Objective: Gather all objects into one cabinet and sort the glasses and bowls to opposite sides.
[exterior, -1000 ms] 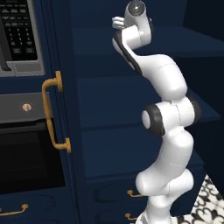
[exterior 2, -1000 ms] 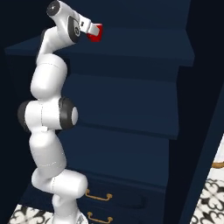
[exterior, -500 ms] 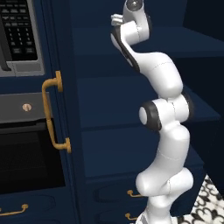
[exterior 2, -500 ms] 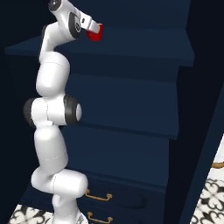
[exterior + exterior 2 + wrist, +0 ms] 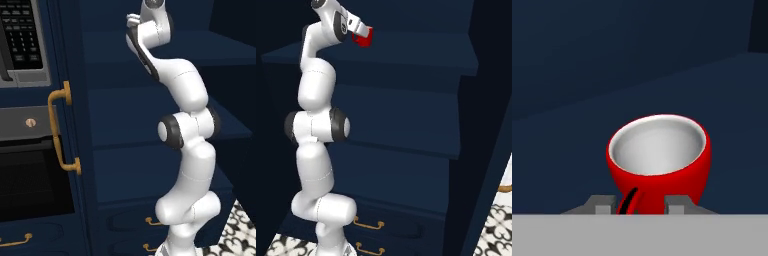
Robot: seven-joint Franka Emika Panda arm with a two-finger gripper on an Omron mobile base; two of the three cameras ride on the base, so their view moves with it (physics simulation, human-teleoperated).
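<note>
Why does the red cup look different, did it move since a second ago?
Cannot tell. In the right base view the red cup sits at the same spot on the top shelf of the navy cupboard; the tool reaches it.

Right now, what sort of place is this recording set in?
A rendered kitchen, most likely: a microwave keypad above a built-in oven, navy shelving with brass-handled drawers, and a red cup.

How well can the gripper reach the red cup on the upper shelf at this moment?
Very well, it seems. The gripper is already at the red cup on the navy shelf, its fingertips at either side of the cup's handle. Nothing stands between them.
</note>
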